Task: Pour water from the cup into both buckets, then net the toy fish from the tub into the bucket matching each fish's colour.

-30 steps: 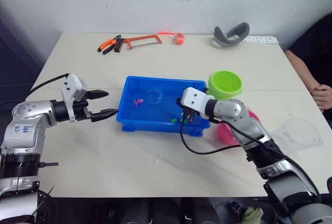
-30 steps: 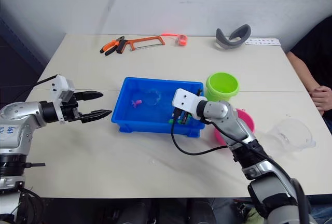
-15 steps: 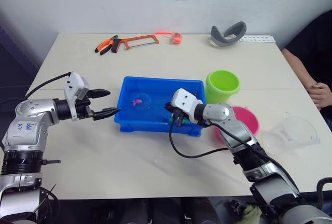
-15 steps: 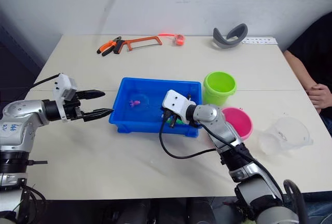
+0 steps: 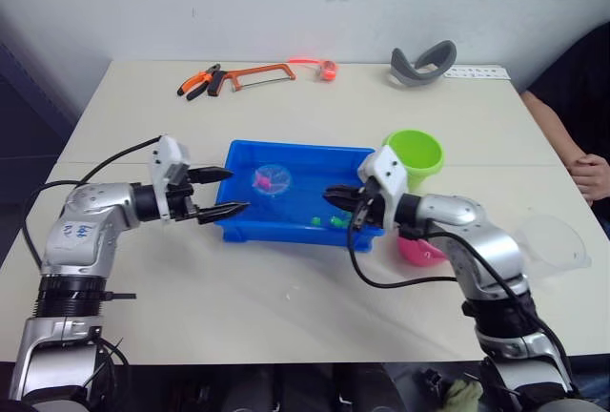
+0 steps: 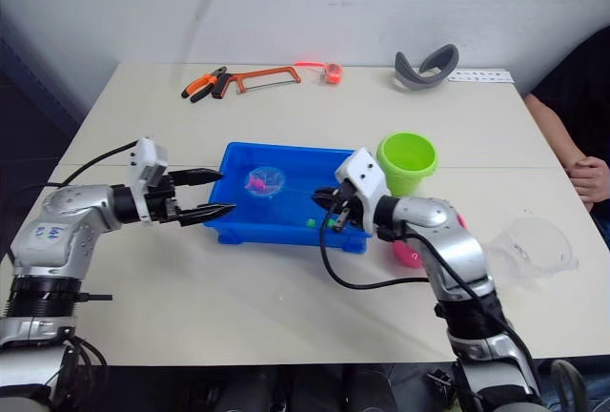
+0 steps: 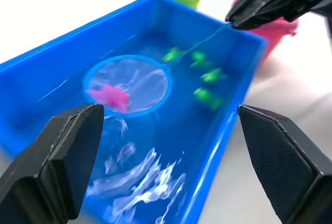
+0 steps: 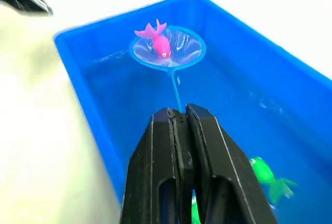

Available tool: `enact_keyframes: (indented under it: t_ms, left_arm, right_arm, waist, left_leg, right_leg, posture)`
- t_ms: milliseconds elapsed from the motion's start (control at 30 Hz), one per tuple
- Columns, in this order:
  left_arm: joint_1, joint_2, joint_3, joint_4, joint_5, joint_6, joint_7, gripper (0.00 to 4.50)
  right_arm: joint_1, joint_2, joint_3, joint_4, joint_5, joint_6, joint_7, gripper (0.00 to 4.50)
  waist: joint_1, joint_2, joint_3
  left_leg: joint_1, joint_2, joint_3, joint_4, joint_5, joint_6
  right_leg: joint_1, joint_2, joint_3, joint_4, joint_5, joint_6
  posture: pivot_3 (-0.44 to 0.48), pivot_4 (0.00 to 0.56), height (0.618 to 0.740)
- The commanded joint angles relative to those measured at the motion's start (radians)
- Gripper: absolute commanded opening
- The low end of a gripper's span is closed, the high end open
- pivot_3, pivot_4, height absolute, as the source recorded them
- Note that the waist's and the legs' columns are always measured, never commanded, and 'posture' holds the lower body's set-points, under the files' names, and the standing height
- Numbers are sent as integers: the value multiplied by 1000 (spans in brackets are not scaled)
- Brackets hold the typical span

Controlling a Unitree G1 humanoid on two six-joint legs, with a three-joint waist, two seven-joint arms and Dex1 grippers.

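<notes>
The blue tub (image 5: 300, 193) sits near the middle of the table (image 5: 286, 307) and serves as the landmark here. Over its end nearest the buckets, the right gripper (image 8: 179, 117) has its two black fingers pressed together on the thin handle of the net (image 8: 168, 47), whose light-blue hoop lies inside the tub toward the opposite end, above the water. A pink fish (image 8: 158, 41) rests in the mesh of that hoop. Several green fish (image 7: 199, 76) lie in the water at the tub's end below the right gripper. At the tub's other end, just outside its short wall, the left gripper (image 5: 227, 193) hangs with its fingers spread wide apart and nothing between them; one fingertip reaches over the tub's rim and the other points at its outer wall. The lime green bucket (image 5: 415, 153) stands upright just beyond the tub's far corner on the right gripper's side, and the pink bucket (image 5: 419, 248) stands beside the tub's near corner on that same side, partly hidden behind the right arm. The clear cup (image 5: 551, 245) lies well away from the tub, past the pink bucket. Far behind the tub, along the table's back edge, lie orange-handled pliers (image 5: 202, 80), a hacksaw (image 5: 262, 72) and a grey curved band (image 5: 424, 62).
</notes>
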Motion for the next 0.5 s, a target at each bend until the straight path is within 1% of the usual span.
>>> enact_keyframes:
  t_ms: [33,100,267,367,500]
  left_arm:
    - [-41,-31,-35,-56,-38,14,-29,4479]
    - [-66,-62,-61,-52,-40,10,-38,4479]
    - [-150,-154,-120,29,-21,-33,-63,4479]
    - [-190,-187,-137,75,-18,-55,-89,4479]
    - [-237,-216,-148,145,-10,-87,-120,4479]
  right_arm:
    - [63,-50,-118,-160,102,39,1,0]
    - [108,-69,-188,-221,147,64,-21,0]
    - [281,-151,-406,-385,264,116,-44,0]
    - [387,-188,-537,-451,332,132,-51,0]
    - [555,-209,-718,-512,410,122,-41,0]
  waist:
    - [7,0,0]
    - [14,0,0]
    - [34,0,0]
    - [37,0,0]
    - [40,0,0]
  left_leg:
    - [0,0,0,0,0,0]
    - [0,0,0,0,0,0]
    - [0,-1,1,0,0,1]
    - [0,-1,2,0,0,1]
    - [1,0,2,0,0,1]
  right_leg:
    - [0,0,0,0,0,0]
    - [0,1,0,-1,0,0]
    - [1,2,0,-1,0,0]
    - [1,2,1,-1,0,0]
    - [1,3,1,-1,0,0]
  posture:
    - [0,150,740]
    - [0,150,740]
    - [0,150,740]
    - [0,150,740]
    - [0,150,740]
